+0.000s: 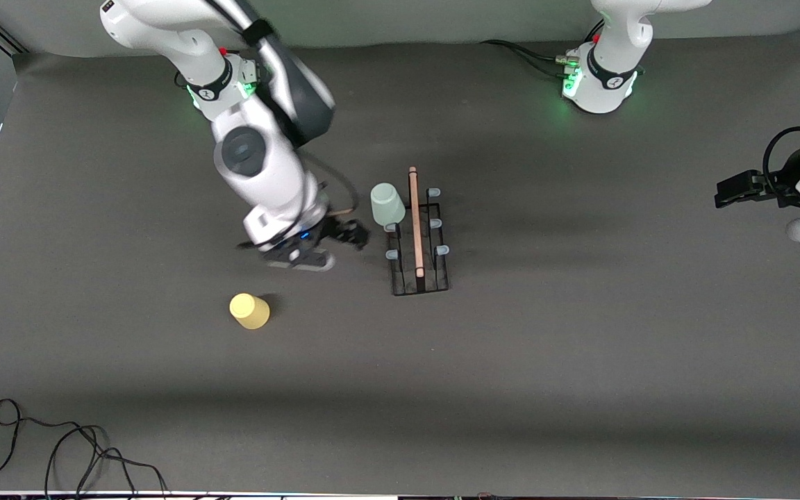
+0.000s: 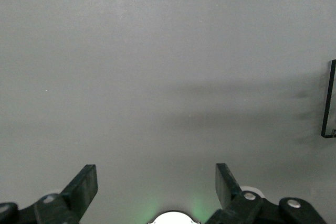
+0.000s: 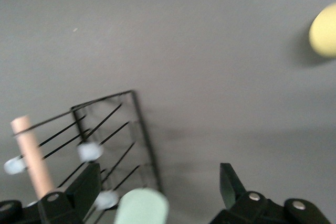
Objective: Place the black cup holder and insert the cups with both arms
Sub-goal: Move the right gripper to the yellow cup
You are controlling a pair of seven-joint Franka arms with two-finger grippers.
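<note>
Front view, scanning left to right: yellow cup (image 1: 250, 310) standing upside down on table (image 1: 580, 389) at 7 o'clock of right hand (image 1: 348, 232), light, thin plastic, probably slippery; pinching across body looking best. Right hand hanging with fingers spread, nothing held, at 9 o'clock of black cup holder (image 1: 419, 239). Mint cup (image 1: 387, 204) sitting upturned on peg at 10 o'clock of holder's wooden handle (image 1: 414, 222). Holder standing mid-table; wire frame seeming stiff, light. Left hand (image 1: 733, 189) waiting at 3 o'clock edge, fingers spread, empty.
</note>
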